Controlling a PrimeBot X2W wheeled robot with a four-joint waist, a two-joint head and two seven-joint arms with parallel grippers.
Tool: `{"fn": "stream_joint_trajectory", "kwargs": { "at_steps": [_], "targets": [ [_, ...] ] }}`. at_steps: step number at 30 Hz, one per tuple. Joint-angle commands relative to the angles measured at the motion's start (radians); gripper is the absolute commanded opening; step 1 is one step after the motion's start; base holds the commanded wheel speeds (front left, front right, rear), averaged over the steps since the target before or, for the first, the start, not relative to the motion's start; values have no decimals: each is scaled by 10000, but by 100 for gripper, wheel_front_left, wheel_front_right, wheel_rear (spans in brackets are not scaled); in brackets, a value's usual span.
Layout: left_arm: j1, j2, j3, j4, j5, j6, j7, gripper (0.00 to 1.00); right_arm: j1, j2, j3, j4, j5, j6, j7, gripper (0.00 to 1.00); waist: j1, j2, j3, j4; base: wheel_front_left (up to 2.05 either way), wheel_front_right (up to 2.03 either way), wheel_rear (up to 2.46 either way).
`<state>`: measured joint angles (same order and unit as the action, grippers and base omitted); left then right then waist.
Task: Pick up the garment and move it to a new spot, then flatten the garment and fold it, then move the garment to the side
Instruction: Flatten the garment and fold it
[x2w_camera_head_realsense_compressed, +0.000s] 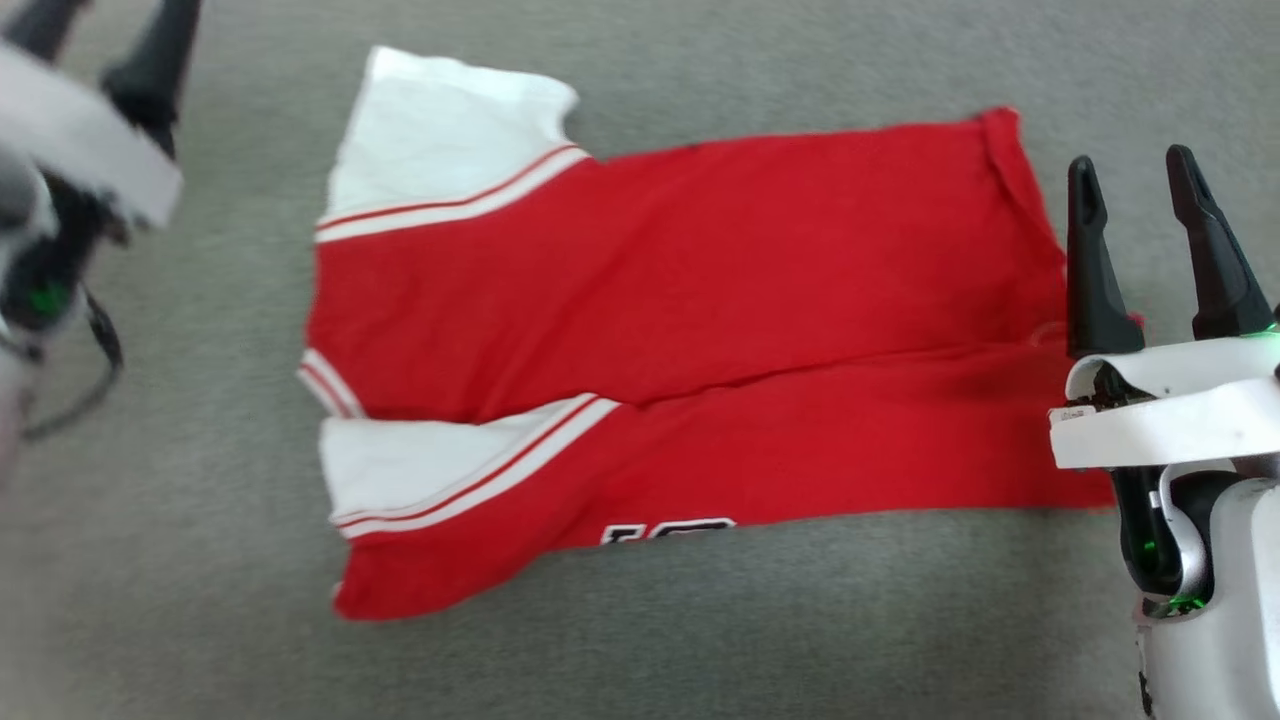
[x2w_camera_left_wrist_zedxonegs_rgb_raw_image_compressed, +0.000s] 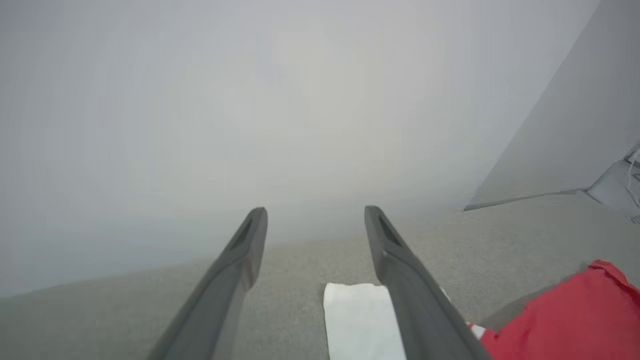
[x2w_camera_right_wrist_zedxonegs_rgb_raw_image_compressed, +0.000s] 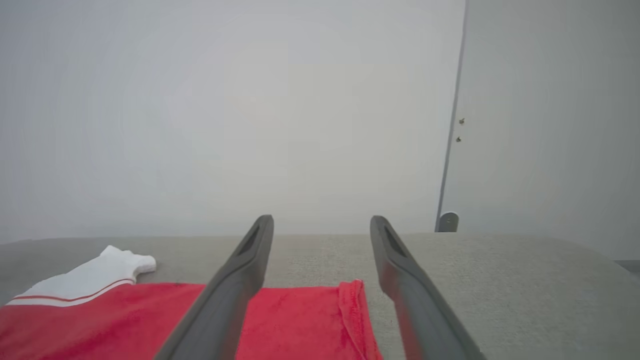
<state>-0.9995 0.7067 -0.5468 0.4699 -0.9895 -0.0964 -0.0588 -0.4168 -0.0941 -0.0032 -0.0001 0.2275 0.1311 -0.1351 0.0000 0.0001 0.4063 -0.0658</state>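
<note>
Right gripper (x2w_camera_head_realsense_compressed: 1131, 160) beside hem of shirt (x2w_camera_head_realsense_compressed: 650, 330), jaws apart, empty; left gripper (x2w_camera_head_realsense_compressed: 100, 30) off its sleeve end, jaws apart too. Shirt lies folded on worktop (x2w_camera_head_realsense_compressed: 700, 640). Risk: pinching only one layer would likely spill the fold open.

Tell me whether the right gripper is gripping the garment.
No, the right gripper stands open by the hem of the garment, its fingers clamping nothing.

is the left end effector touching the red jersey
Apart: the head view shows bare grey surface between the left end effector and the white sleeve of the jersey.
</note>
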Motion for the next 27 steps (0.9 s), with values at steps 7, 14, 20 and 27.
{"fn": "stream_joint_trajectory", "kwargs": {
  "at_steps": [7,14,20,27],
  "targets": [
    [-2970,28,-1119,2117,225,-342,2921,100,371,386,147,-421,158,-8,-258,100,0,-1,1463,-1738,0,0,0],
    [-4001,518,-2382,2830,-1051,-340,7647,100,141,438,653,-630,297,-8,-77,100,0,-1,1820,-2286,0,0,0],
    [-4415,780,-2736,2990,-1322,-346,8926,100,196,442,827,-920,339,-8,72,100,0,-1,2011,-2454,0,0,0],
    [-4010,751,-3204,2902,-1728,-347,9105,92,280,446,847,-1235,353,-8,152,100,0,-1,2210,-2517,0,0,0]
  ]
}}
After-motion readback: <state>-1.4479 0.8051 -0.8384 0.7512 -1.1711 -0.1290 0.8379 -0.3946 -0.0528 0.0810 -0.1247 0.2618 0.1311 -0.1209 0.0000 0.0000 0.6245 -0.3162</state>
